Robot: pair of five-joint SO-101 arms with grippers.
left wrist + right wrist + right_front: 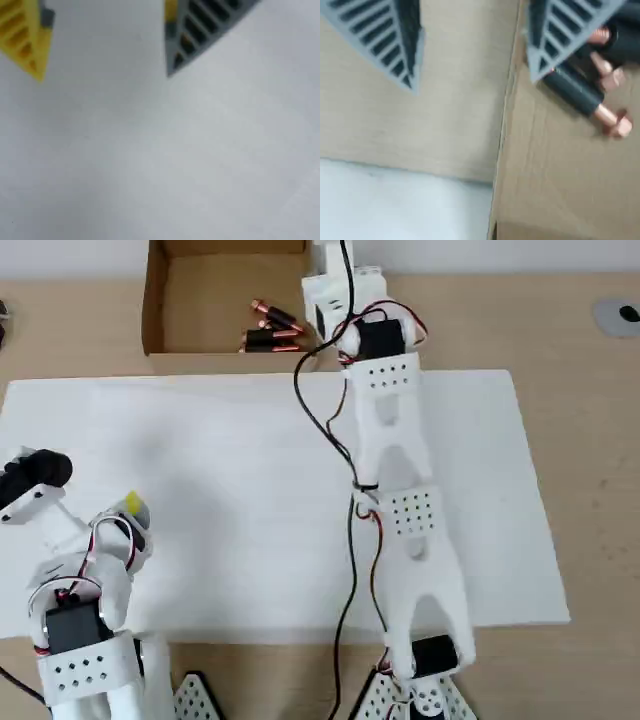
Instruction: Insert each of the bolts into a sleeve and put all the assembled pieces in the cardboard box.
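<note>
Beyond the far edge of the white sheet point(250, 490), on the wooden tabletop point(580, 440): cardboard box point(152, 310), open on top, near wall just beside the sheet. Inside, toward the right wall and the front: a small cluster of assembled pieces point(270, 332), black sleeves point(572, 87) with copper-coloured bolts point(615, 120) pushed through, lying flat and touching one another. At least three; exact count hard to tell.

Over the box's near right corner: right end effector point(472, 80), at the end of the arm point(400, 490) stretched across the sheet. Fingers apart, gripping nothing. Straddles the box wall in the right wrist view, one grey ribbed finger point(395, 40) over bare tabletop outside, the other over the box floor, just beside the sleeved bolts.

Near the sheet's left front corner: left end effector point(102, 72), close to its own base. Fingers apart too, one yellow, the other grey, with plain white sheet beneath. Holds nothing. Well apart from the box and the pieces.
</note>
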